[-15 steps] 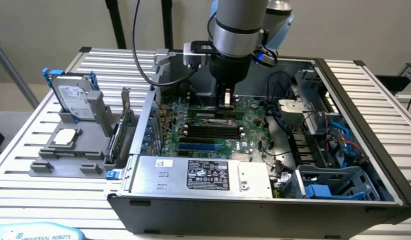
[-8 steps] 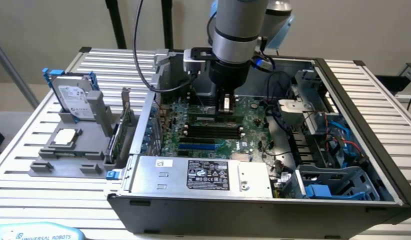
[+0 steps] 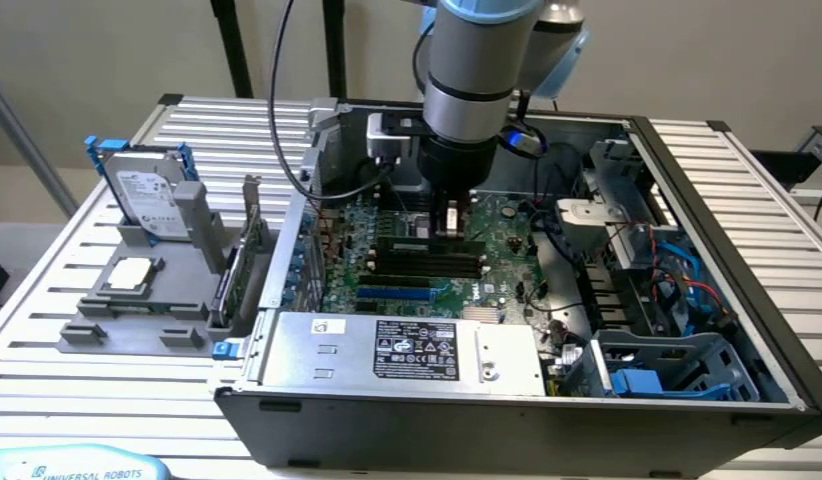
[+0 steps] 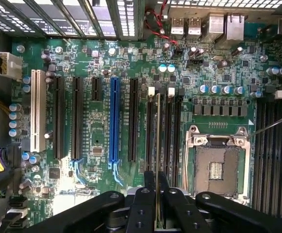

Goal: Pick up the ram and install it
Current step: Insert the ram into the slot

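My gripper (image 3: 451, 228) hangs inside the open computer case, low over the motherboard (image 3: 384, 285). In the wrist view the gripper (image 4: 157, 178) is shut on the ram (image 4: 158, 136). The ram is seen edge-on as a thin strip running between the two black fingers (image 4: 149, 180). It lines up lengthwise with the row of black memory slots (image 4: 172, 131) beside the CPU socket (image 4: 217, 167). Whether its lower edge sits in a slot I cannot tell.
A long blue slot (image 4: 114, 121) and several black expansion slots lie beside the memory slots. The silver power supply (image 3: 411, 350) fills the case's front. Cables and drive bays (image 3: 651, 290) crowd the exterior view's right. A grey rack holds a hard drive (image 3: 151, 200), a processor chip (image 3: 131, 275) and an expansion card (image 3: 238, 270).
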You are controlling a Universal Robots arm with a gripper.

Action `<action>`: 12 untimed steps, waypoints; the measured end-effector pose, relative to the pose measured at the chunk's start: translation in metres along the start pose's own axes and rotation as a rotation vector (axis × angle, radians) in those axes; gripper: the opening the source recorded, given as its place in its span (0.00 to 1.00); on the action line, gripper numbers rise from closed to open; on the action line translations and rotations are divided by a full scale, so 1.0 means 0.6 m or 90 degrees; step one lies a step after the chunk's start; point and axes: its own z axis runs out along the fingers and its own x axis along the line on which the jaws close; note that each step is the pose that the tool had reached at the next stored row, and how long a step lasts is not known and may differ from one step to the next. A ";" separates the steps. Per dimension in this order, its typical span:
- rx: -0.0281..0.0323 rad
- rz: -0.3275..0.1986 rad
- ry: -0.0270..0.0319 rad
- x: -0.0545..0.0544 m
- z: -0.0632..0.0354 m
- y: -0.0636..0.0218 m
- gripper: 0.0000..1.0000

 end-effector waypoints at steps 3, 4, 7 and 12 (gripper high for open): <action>0.0018 0.000 0.0001 0.004 0.009 0.000 0.14; 0.0029 0.000 0.0001 0.005 0.011 0.000 0.14; 0.0061 0.000 0.0002 0.006 0.017 -0.001 0.14; 0.0063 0.000 0.0001 0.006 0.019 -0.001 0.14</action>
